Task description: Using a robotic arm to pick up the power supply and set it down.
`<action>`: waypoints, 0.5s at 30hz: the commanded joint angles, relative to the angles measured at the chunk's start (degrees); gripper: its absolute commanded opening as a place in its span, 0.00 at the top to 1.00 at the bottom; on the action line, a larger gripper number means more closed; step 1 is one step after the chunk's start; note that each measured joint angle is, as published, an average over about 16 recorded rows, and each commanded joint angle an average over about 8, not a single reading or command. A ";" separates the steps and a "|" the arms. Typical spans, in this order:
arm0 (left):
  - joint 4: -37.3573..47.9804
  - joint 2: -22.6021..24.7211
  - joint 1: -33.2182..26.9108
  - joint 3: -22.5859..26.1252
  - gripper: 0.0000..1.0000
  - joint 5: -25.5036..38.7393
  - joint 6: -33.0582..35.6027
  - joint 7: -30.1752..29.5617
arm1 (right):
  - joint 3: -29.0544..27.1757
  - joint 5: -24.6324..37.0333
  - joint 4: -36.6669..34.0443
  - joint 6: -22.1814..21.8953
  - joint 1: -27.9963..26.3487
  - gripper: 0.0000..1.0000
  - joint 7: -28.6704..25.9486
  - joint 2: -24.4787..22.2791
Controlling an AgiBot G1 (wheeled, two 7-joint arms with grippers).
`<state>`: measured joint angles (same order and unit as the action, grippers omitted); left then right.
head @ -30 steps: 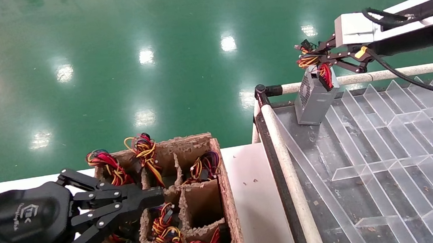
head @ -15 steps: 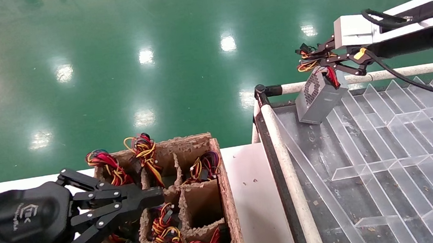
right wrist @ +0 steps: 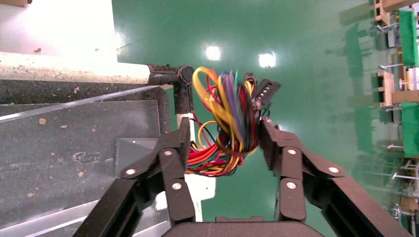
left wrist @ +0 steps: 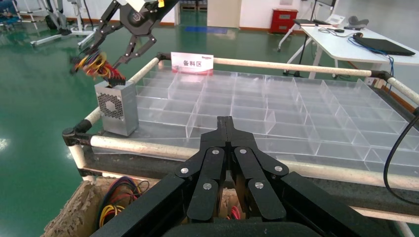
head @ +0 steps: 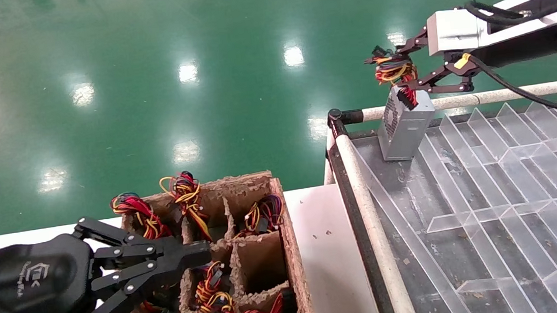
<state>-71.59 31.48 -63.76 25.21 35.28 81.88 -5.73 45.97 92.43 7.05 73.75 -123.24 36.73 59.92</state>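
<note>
At seven o'clock the left claw (head: 193,254) lies clenched over the cardboard box (head: 259,219). At two o'clock the right claw (head: 395,71), arm slanting down, is released around the wires (head: 390,70); the power supply (head: 402,126) stands in the tray (head: 493,207) corner.

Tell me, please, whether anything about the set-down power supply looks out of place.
The power supply stands upright in the tray's corner, but its wire bundle sits between the open right gripper's fingers, not lying clear.
</note>
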 commanded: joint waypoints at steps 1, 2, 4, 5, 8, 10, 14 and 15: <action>0.00 0.00 0.00 0.00 1.00 0.00 0.00 0.00 | 0.04 0.05 -0.12 0.07 -0.06 0.00 -0.02 0.14; 0.00 0.00 0.00 0.00 1.00 0.00 0.00 0.00 | 0.07 0.10 -0.14 0.04 -0.16 0.00 -0.05 0.18; 0.00 0.00 0.00 0.00 1.00 0.00 0.00 0.00 | 0.14 0.21 -0.12 0.02 -0.48 0.00 -0.13 0.25; 0.00 0.00 0.00 0.00 1.00 0.00 0.00 0.00 | 0.16 0.25 -0.07 0.03 -0.70 0.00 -0.18 0.27; 0.00 0.00 0.00 0.00 1.00 0.00 0.00 0.00 | 0.16 0.28 0.32 0.14 -1.50 0.00 -0.30 0.29; 0.00 0.00 0.00 0.00 1.00 0.00 0.00 0.00 | 0.02 0.09 0.70 0.35 -2.00 0.00 -0.38 0.27; 0.00 0.00 0.00 0.00 1.00 0.00 0.00 0.00 | -0.63 -0.88 1.86 1.16 -2.61 0.00 -0.05 -0.06; 0.00 0.00 0.00 0.00 1.00 0.00 0.00 0.00 | -0.84 -1.21 2.21 1.42 -2.64 0.00 0.08 -0.21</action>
<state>-71.59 31.48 -63.76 25.21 35.27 81.88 -5.73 45.10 91.14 9.41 75.13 -125.40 36.57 59.59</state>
